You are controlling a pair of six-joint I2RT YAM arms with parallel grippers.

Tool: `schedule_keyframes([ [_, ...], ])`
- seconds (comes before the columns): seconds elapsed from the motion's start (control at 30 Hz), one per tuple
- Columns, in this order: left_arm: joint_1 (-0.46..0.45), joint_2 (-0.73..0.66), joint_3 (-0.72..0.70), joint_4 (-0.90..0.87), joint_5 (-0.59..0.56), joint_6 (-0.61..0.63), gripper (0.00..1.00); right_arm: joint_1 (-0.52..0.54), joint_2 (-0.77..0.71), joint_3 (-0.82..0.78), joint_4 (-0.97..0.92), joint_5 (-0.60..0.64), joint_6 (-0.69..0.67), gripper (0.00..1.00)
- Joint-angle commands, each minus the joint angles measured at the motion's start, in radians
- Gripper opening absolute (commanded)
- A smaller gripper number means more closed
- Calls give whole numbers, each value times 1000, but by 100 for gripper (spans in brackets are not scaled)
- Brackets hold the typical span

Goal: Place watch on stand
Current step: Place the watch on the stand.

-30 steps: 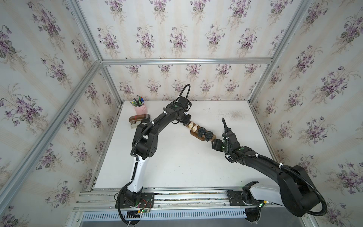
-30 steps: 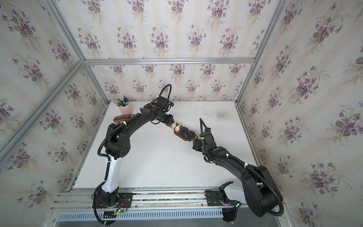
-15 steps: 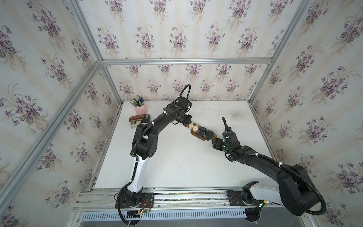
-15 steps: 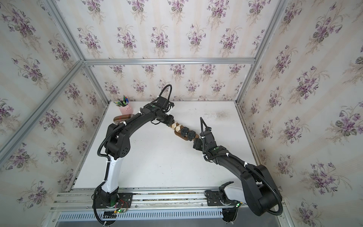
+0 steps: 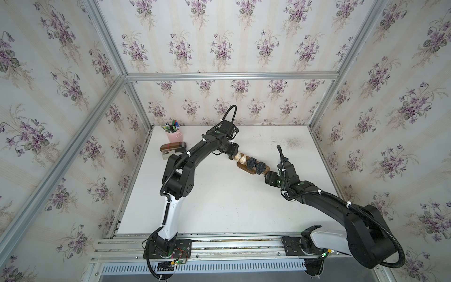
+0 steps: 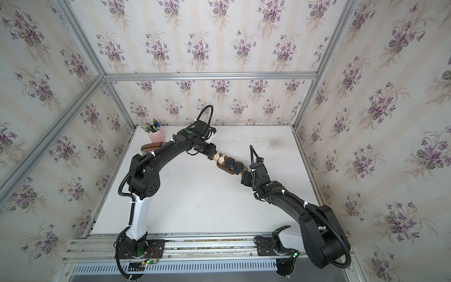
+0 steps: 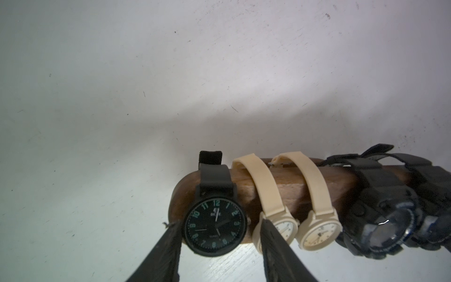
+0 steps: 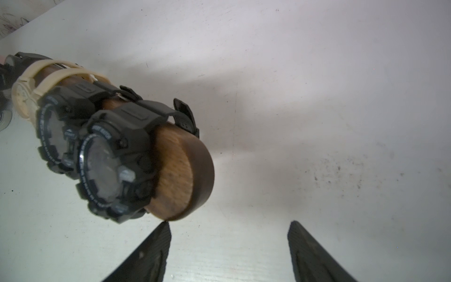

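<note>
- Left end effector (image 7: 219,222) is widening, jaws standing apart around the black watch (image 7: 214,229) hanging on the stand (image 7: 288,193), at its end.
- Right end effector (image 8: 230,222) is gaping empty, bare table (image 8: 341,97) beyond.
- Outermost dark watch (image 7: 436,219) is running off-frame.

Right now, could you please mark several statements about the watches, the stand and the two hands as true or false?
1. Five watches hang on the stand. True.
2. The two cream watches sit side by side. True.
3. The right hand is clamped on the stand's end. False: its jaws stand wide apart with nothing between them.
4. The green-numeral watch is at the end nearest the right hand. False: it is at the opposite end, between the fingers of the left hand.
5. The pink cup stands by the arms' bases. False: it is in a far corner of the table, by the stapler.
</note>
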Motion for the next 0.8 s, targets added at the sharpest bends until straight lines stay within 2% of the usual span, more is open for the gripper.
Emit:
schedule_keyframes([
  [0.0, -1, -7, 2, 8, 11, 3, 50, -1, -5, 4, 6, 8, 1, 77],
  [0.17, 0, -5, 6, 11, 21, 2, 47, -3, -5, 5, 7, 9, -2, 77],
  [0.3, 0, -9, 6, 3, 4, -2, 48, -4, -10, 11, 0, 12, -4, 77],
  [0.43, 0, -71, -41, 20, -37, -36, 50, -11, -40, 26, -39, 23, -13, 77],
  [0.53, 1, -197, -171, 123, -83, -112, 61, -10, -102, 39, -80, 33, -20, 77],
  [0.63, 11, -343, -335, 242, -117, -187, 66, -11, -168, 50, -123, 32, -25, 77],
  [0.77, 44, -545, -528, 300, -216, -227, 76, -13, -256, 79, -198, 97, -42, 78],
])
